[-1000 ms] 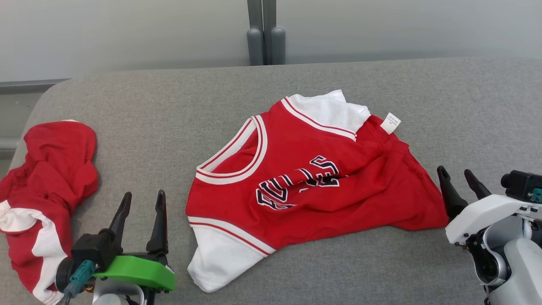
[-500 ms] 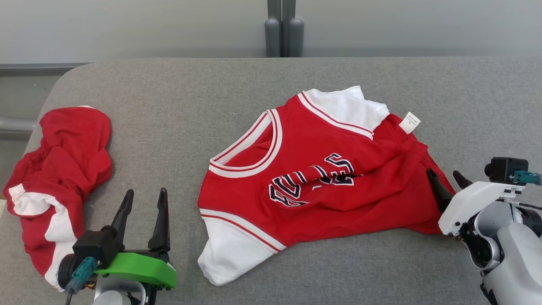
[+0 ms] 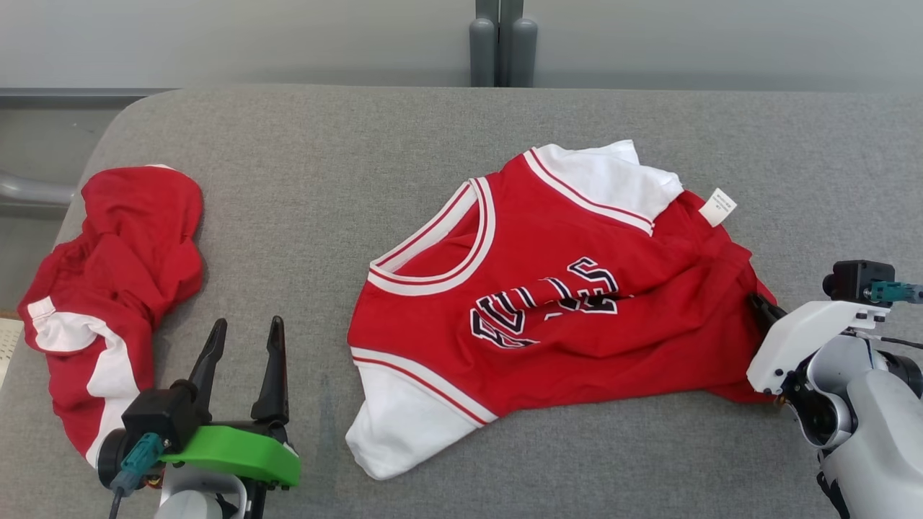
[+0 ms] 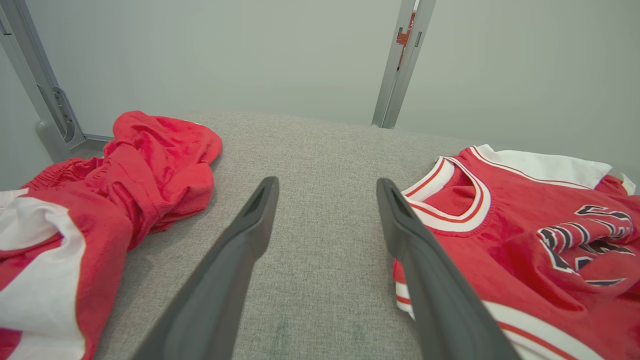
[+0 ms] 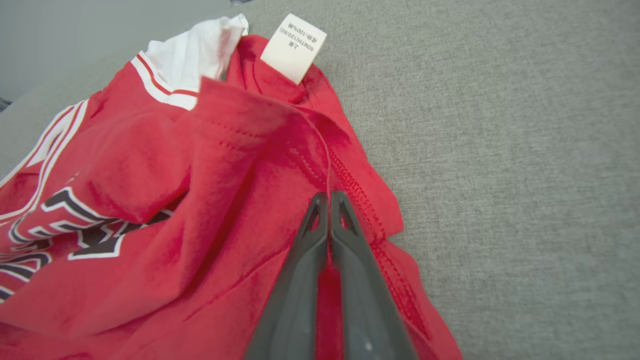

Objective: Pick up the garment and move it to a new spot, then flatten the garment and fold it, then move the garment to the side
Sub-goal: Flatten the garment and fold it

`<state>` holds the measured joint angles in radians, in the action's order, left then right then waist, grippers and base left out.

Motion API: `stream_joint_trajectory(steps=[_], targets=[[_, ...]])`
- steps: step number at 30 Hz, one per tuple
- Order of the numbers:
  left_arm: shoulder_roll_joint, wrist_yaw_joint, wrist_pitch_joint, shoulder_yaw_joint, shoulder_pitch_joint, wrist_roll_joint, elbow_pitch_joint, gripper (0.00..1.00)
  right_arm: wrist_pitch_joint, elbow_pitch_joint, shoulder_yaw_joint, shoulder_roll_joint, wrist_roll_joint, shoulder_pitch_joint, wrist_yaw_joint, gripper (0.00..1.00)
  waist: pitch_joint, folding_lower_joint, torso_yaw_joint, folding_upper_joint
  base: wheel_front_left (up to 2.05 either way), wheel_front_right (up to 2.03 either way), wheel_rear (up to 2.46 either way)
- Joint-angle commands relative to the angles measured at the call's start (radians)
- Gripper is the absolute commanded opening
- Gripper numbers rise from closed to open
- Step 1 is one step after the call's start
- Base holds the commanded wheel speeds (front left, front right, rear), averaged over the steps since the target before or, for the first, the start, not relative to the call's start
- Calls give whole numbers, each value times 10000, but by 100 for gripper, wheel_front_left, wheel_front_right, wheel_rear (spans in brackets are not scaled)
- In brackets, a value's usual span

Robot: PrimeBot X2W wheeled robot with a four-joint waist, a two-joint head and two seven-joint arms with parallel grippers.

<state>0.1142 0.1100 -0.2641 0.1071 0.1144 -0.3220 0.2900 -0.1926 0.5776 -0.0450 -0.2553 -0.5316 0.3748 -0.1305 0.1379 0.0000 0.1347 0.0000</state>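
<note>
The garment [image 3: 548, 303] is a red jersey with white sleeves and dark lettering, lying crumpled in the middle of the grey padded table [image 3: 324, 180]. My right gripper [image 3: 758, 301] is at its right hem, shut on a fold of the red cloth; in the right wrist view the two fingers meet at the gripper's tip [image 5: 325, 196] with the garment [image 5: 175, 175] pinched between them, below the white label [image 5: 294, 47]. My left gripper [image 3: 246, 324] stands open near the front left, a little left of the jersey. In the left wrist view this gripper [image 4: 327, 182] holds nothing, with the garment [image 4: 525, 240] to its right.
A second red and white piece of clothing [image 3: 115, 274] lies bunched at the table's left edge, also seen as the bunched clothing [image 4: 125, 170] in the left wrist view. Grey posts [image 3: 502, 43] rise behind the far edge. Bare grey cloth lies between the two pieces.
The right gripper has pushed in over the jersey's right hem and shut on it. The head camera has shifted, sliding the whole scene rightward. The left gripper stays open.
</note>
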Motion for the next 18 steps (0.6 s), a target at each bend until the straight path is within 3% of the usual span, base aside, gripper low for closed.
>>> stream_joint_trajectory(steps=[1, 10, 18], targets=[[47, 29, -3, -30, 116, -49, 17, 100, 30, 28, -6, 9, 6, 114, -5, 0, -25, 0, -13, 0, 0, 0, 0], [77, -44, -3, -97, -133, -5, 17, 100, 361, -756, -110, -63, -286, -372, -5, 0, -312, 0, -260, 0, 0, 0, 0], [93, -100, -3, -116, -335, -14, -47, 100, 199, -2651, 147, -31, -954, -1621, -5, 0, -523, 0, -565, 0, 0, 0, 0]])
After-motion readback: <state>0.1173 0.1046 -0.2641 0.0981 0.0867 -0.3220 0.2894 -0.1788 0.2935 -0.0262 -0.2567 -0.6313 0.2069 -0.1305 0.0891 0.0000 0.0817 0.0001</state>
